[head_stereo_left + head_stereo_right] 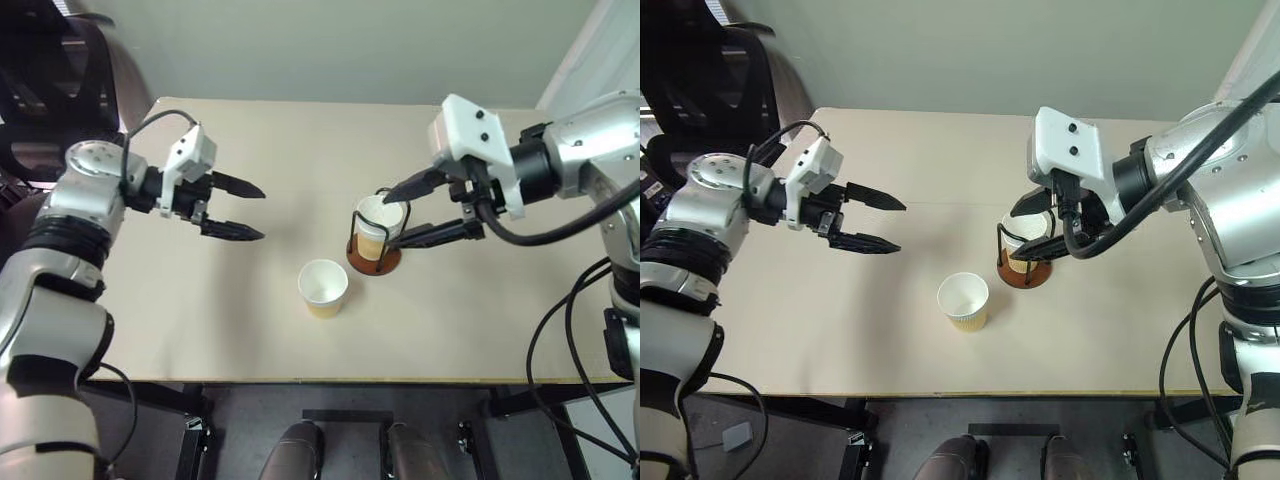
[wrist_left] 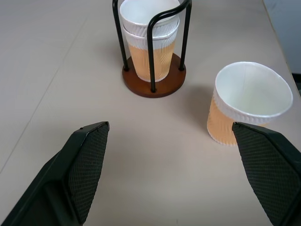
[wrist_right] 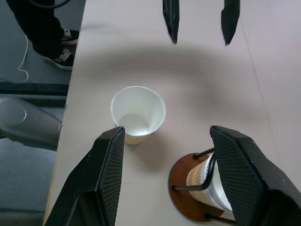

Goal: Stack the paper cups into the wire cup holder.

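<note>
The wire cup holder point(image 1: 374, 258) stands on its reddish-brown base right of the table's middle, with two nested paper cups point(image 2: 149, 44) upright inside it. A third paper cup point(image 1: 323, 287) stands alone on the table, nearer the front edge and left of the holder. My right gripper point(image 1: 398, 217) is open well above the holder, holding nothing. My left gripper point(image 1: 262, 211) is open and empty over the table's left half, pointing toward the holder. The right wrist view has the lone cup point(image 3: 138, 113) ahead and the holder point(image 3: 195, 188) beside one finger.
The beige table point(image 1: 200, 320) ends at a front edge close to me and at a far edge by the wall. A black chair point(image 1: 50, 90) stands at the back left. A person's legs and shoes point(image 3: 51, 33) are on the floor beside the table.
</note>
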You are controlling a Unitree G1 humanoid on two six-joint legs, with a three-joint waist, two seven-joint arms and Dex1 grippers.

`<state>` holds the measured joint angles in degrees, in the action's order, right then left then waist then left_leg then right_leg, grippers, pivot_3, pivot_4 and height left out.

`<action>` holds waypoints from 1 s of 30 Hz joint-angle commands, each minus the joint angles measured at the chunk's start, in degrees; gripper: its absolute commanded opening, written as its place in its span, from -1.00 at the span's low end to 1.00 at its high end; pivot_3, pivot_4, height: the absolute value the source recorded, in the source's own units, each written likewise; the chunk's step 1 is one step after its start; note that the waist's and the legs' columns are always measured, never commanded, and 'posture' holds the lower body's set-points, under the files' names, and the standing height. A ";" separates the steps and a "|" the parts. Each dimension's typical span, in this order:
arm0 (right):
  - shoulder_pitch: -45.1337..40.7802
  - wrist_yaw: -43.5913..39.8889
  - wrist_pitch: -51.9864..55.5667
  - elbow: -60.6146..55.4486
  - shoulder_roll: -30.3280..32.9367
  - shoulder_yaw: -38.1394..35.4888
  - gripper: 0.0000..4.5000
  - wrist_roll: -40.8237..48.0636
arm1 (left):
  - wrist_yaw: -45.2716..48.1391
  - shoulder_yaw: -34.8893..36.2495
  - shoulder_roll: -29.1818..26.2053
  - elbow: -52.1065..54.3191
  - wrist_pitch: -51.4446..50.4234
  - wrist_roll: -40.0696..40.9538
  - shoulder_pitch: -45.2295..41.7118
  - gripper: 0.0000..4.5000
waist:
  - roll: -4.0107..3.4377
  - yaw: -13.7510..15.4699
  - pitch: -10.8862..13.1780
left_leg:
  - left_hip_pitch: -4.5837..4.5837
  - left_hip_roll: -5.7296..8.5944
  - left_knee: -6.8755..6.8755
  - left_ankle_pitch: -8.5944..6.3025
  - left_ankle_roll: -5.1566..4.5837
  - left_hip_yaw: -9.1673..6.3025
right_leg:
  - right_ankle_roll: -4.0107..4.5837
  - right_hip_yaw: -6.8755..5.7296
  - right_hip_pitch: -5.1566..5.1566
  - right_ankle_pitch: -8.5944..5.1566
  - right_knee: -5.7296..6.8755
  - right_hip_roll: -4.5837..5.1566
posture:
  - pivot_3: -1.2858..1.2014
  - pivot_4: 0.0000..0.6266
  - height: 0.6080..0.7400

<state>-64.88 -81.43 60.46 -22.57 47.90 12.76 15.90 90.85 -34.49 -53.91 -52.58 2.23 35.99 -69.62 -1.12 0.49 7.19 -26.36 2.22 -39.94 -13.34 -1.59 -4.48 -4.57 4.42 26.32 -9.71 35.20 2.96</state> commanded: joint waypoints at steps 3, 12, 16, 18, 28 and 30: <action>2.33 1.82 -8.71 0.22 1.87 5.31 0.27 -2.07 | 1.65 2.39 -2.81 4.67 -1.88 3.76 1.93 1.00 | 0.00 -0.08 0.00 | 0.06 0.01 -0.01 0.00 0.00 -0.02 | 0.01 0.05 0.02 0.00 0.14 0.04 | 0.03 -0.52 1.00; 4.80 3.22 -20.53 2.32 -1.09 14.96 0.27 -8.25 | 1.65 4.10 -6.15 7.29 -3.45 6.00 4.16 1.00 | 0.02 -0.49 -0.01 | 0.16 -0.02 -0.01 0.04 0.05 -0.01 | 0.12 0.07 0.20 -0.06 0.66 -0.02 | 0.03 -0.52 1.00; 4.82 3.89 -24.56 4.53 -3.62 17.64 0.27 -11.49 | 1.65 4.09 -6.50 7.11 -3.33 5.38 3.39 1.00 | 0.03 -0.49 -0.01 | 0.19 -0.03 0.00 0.02 0.02 -0.03 | 0.17 0.06 0.20 -0.04 0.73 -0.02 | 0.03 -0.52 1.00; 4.65 4.49 -26.16 5.58 -5.36 18.88 0.27 -13.13 | 1.65 4.10 -6.76 7.23 -3.60 5.31 3.13 1.00 | 0.03 -0.50 -0.02 | 0.19 -0.01 0.00 0.01 -0.01 -0.04 | 0.25 0.07 0.21 0.01 0.72 -0.01 | 0.03 -0.52 1.00; 3.27 3.69 -29.95 8.43 -11.25 22.50 0.27 -18.07 | 1.65 4.41 -6.63 5.85 -3.32 4.68 2.90 1.00 | 0.04 -0.63 -0.03 | 0.18 -0.02 0.02 0.02 0.01 -0.04 | 0.36 0.07 0.24 0.02 0.71 -0.02 | 0.03 -0.52 1.00; 3.03 3.35 -30.74 8.86 -12.04 23.18 0.27 -18.87 | 1.65 4.36 -6.59 5.32 -2.88 4.64 3.00 1.00 | 0.04 -0.67 -0.03 | 0.18 -0.03 0.06 0.03 0.03 -0.05 | 0.38 0.07 0.26 0.01 0.71 -0.03 | 0.03 -0.52 1.00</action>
<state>-60.34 -77.71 30.98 -13.27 36.08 35.63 -2.04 90.87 -32.10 -59.60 -46.95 -1.30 40.73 -65.03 -1.07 -0.18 7.17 -26.18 2.18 -39.85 -13.31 -1.57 -4.52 -4.18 4.48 26.60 -9.71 35.92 2.93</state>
